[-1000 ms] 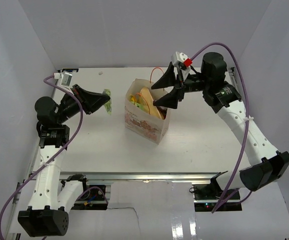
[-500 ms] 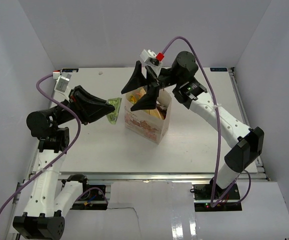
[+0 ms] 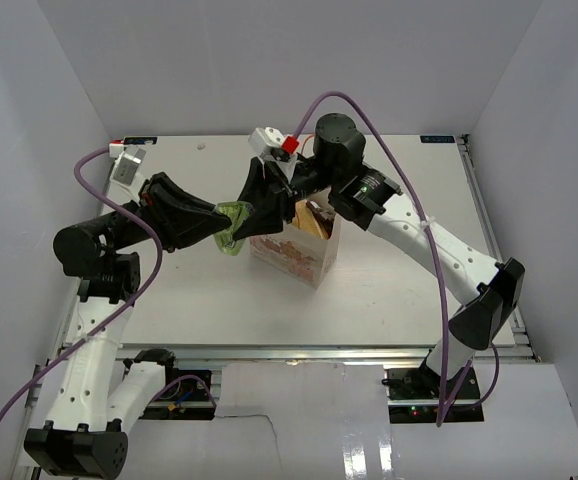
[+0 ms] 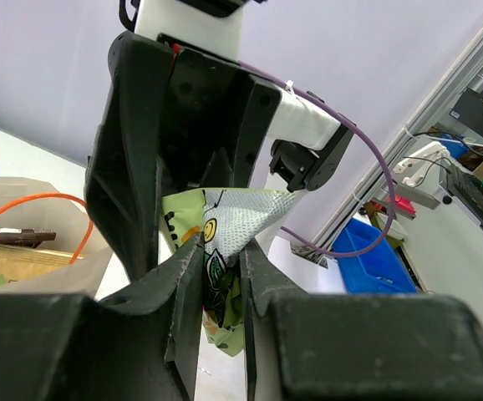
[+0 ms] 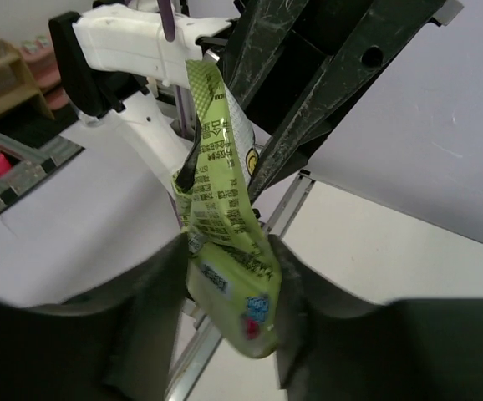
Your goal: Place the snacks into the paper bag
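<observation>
A light green candy packet [image 3: 231,222] hangs in the air just left of the paper bag [image 3: 291,256]. My left gripper [image 3: 221,226] is shut on one end of it; the left wrist view shows the packet [image 4: 225,242] pinched between my two fingers. My right gripper [image 3: 245,214] has reached over from the bag's side, and its fingers are closing on both sides of the packet [image 5: 225,234]. The kraft bag stands upright mid-table, and a golden snack [image 3: 314,216] shows in its mouth. Its orange handles [image 4: 33,200] appear in the left wrist view.
The white table [image 3: 399,290] carries only the paper bag in what I can see. The right arm [image 3: 409,230] stretches across the bag's top from the right. Pale walls close the table in on three sides.
My right gripper has swung left from over the bag's mouth to the packet and is closing round it. My left gripper has carried the packet right, toward the bag, still shut on it.
</observation>
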`<state>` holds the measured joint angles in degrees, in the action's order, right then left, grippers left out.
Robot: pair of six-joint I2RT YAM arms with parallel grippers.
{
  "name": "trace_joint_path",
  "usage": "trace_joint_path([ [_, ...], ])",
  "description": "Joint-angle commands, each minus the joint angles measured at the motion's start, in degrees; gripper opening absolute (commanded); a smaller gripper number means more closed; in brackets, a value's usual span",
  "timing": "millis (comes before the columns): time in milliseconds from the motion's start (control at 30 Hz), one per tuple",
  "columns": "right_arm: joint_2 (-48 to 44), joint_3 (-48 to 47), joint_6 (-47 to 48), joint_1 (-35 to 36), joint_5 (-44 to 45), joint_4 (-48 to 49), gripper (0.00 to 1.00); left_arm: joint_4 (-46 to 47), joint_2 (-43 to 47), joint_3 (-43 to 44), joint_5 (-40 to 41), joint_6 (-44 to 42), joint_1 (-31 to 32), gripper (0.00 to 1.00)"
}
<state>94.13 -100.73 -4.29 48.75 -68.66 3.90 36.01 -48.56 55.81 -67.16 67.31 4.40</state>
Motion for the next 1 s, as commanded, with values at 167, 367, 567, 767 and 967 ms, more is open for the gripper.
trace_joint_path([
  [167,-2.5,-2.1,7.5,0.6,3.4,-9.0,0.08,1.8,-0.1,-0.2,0.0,-0.2,0.3,0.31],
  [367,-4.4,-1.2,11.7,0.0,6.4,-12.0,0.08,1.4,-0.3,1.0,3.1,-1.6,0.3,0.69],
  [567,-7.4,-1.3,16.9,-5.3,17.6,-16.8,0.08,-21.9,-1.3,11.0,10.5,-21.4,0.3,0.90],
  [767,-10.5,-0.5,16.9,-12.6,36.4,-17.8,0.08,-49.7,0.2,15.7,30.3,-39.1,0.3,0.94],
  [967,-9.7,3.2,19.1,-13.2,48.8,-18.7,0.08,-51.0,7.4,5.5,34.5,-38.2,0.3,0.97],
])
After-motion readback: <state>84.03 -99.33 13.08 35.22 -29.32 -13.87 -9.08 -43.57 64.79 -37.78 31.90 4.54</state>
